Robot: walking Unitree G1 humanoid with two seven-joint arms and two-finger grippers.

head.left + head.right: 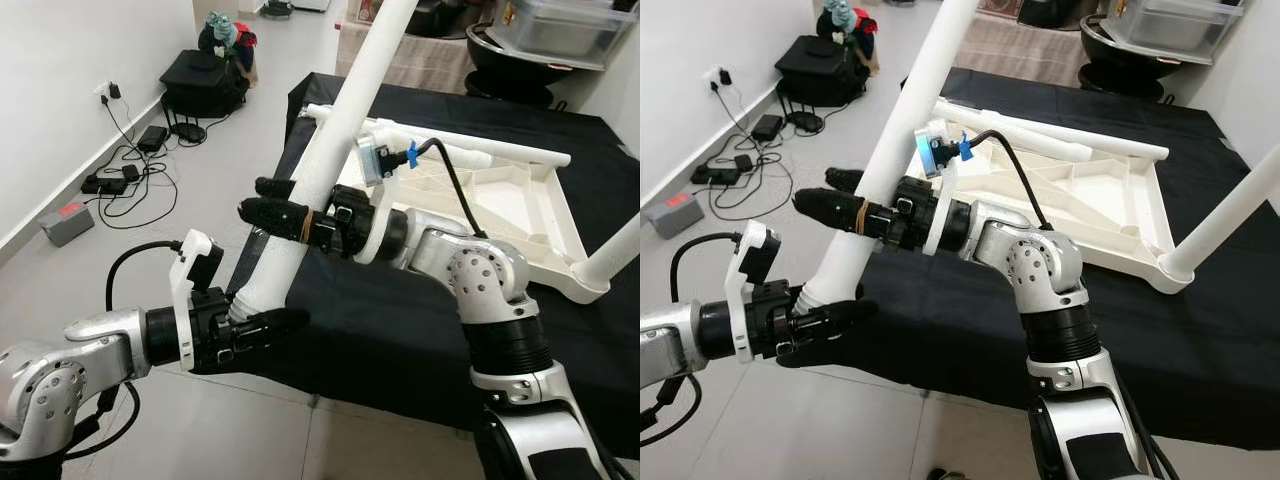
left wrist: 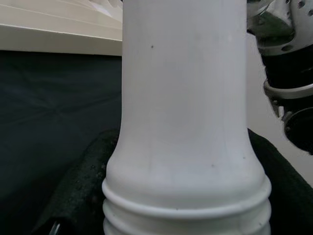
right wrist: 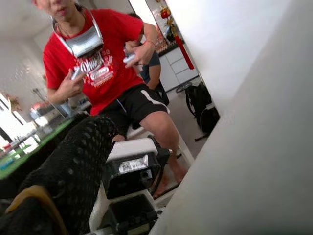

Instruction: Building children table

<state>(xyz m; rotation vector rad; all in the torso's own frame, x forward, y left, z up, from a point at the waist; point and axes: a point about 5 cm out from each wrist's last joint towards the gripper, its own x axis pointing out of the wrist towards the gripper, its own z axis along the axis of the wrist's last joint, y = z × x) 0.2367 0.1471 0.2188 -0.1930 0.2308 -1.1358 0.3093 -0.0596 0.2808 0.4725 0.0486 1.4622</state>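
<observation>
Leg [image 1: 340, 120] held slanting over the near-left edge of the black surface [image 1: 400, 330], left end effector [image 1: 250, 330] pinching its threaded foot, right end effector [image 1: 275, 205] clamped mid-shaft, probably to steer it toward the upturned tabletop [image 1: 500, 215] lying far right.

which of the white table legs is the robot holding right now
The loose leg slanting up over the table's near-left edge: the left gripper clamps its threaded lower end, the right gripper grips higher up. Another leg is already fixed to the upturned tabletop.
</observation>
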